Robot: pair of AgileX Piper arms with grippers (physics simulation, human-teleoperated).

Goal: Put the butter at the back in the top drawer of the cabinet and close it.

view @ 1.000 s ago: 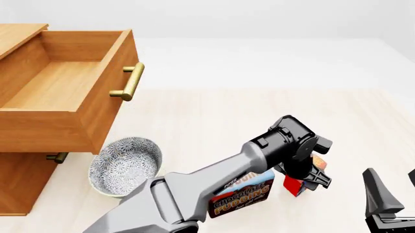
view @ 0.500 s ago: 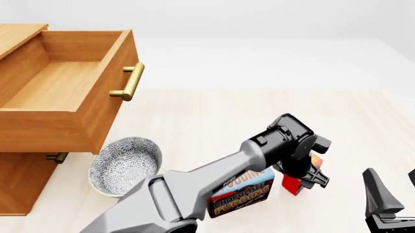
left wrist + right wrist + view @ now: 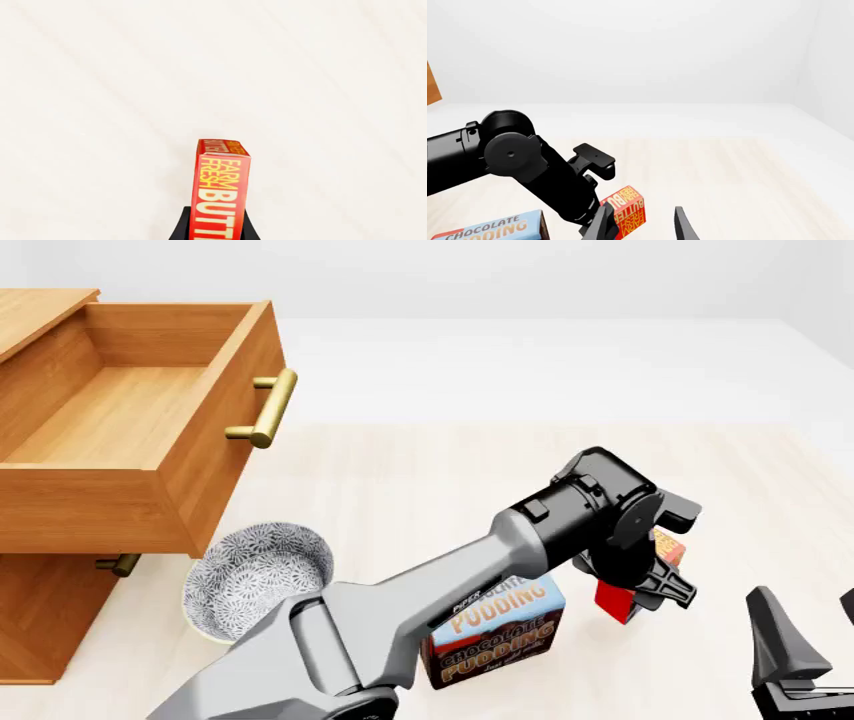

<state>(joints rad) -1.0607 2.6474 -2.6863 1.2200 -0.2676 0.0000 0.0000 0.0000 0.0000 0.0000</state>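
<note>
Nearest the camera, at the front view's lower right edge, my right claw (image 3: pixel 801 660) is cut off by the frame; its own wrist view shows the fingers spread apart with nothing between them. Just beyond, the pudding box (image 3: pixel 497 632) stands on the tabletop (image 3: pixel 441 480), partly hidden behind my left arm. My left claw (image 3: pixel 643 587) is clamped on the butter (image 3: pixel 615 599), which sits clear of the tabletop; only slivers of red and orange show past my wrist. From the left wrist view, the butter (image 3: pixel 223 192) hides most of both fingers. Farther left sits the patterned bowl (image 3: pixel 258 580), then the cabinet (image 3: pixel 40 615), its top drawer (image 3: pixel 134 430) pulled out.
</note>
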